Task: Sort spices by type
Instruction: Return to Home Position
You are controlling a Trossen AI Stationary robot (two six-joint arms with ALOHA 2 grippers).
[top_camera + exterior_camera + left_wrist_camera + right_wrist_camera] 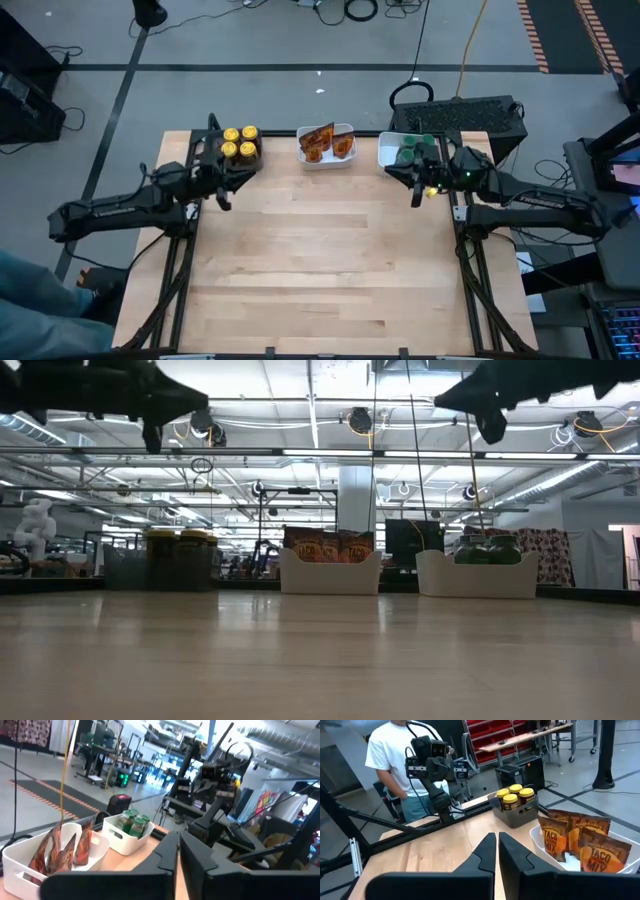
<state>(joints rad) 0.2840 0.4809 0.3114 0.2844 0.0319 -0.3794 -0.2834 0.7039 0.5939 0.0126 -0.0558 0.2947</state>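
On the wooden table [330, 270] in a cluttered workshop, yellow-lidded jars [240, 142], foil packets [326, 141] and green-lidded jars [415, 150] line the far edge, just beyond the left gripper [224, 202] and right gripper [416, 199], whose fingers are together and empty.

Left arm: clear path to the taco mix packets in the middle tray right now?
Likely yes. The left gripper hangs shut above bare table beside the bin of yellow-lidded jars; the taco mix packets stand in the open white tray, nothing between.

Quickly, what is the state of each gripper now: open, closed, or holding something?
Left gripper: closed, empty, raised near the yellow-lidded jars.
Right gripper: closed, empty, raised near the green-lidded jars.
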